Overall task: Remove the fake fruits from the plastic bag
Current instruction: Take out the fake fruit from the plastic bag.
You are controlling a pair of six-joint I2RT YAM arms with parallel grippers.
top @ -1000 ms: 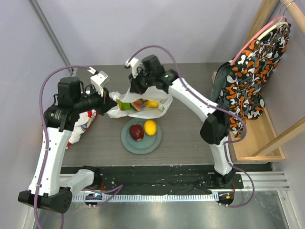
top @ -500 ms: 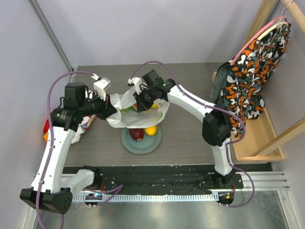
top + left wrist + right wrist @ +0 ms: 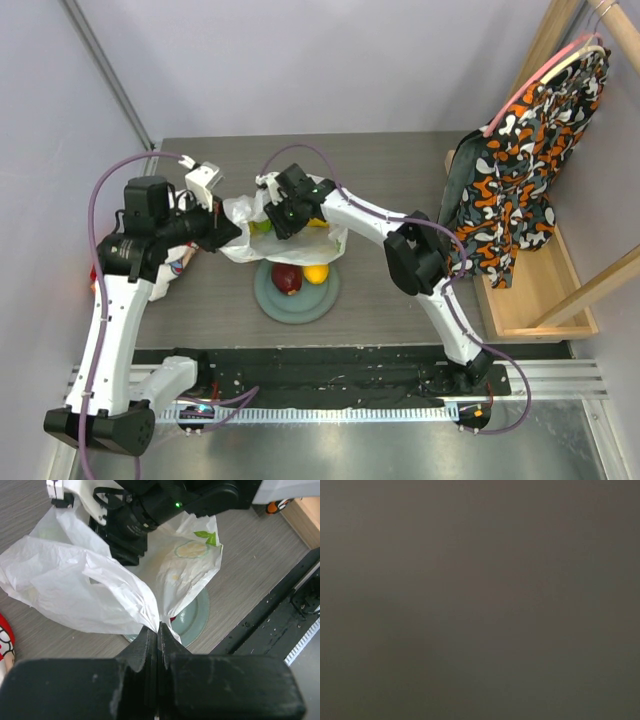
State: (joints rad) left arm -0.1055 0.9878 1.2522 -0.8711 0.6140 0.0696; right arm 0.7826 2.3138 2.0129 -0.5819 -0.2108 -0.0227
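Top external: red fruit [image 3: 286, 279], yellow fruit [image 3: 316, 272] on plate [image 3: 293, 308]; plastic bag [image 3: 240, 246] overlaps it.

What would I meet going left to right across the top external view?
Cloth → red fruit → yellow fruit → patterned garment. The bag and plate span both fruits, so I left them out.

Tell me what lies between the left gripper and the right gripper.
Only a fold of the plastic bag, pinched by the left gripper and running up to the right gripper; the left wrist view shows it.
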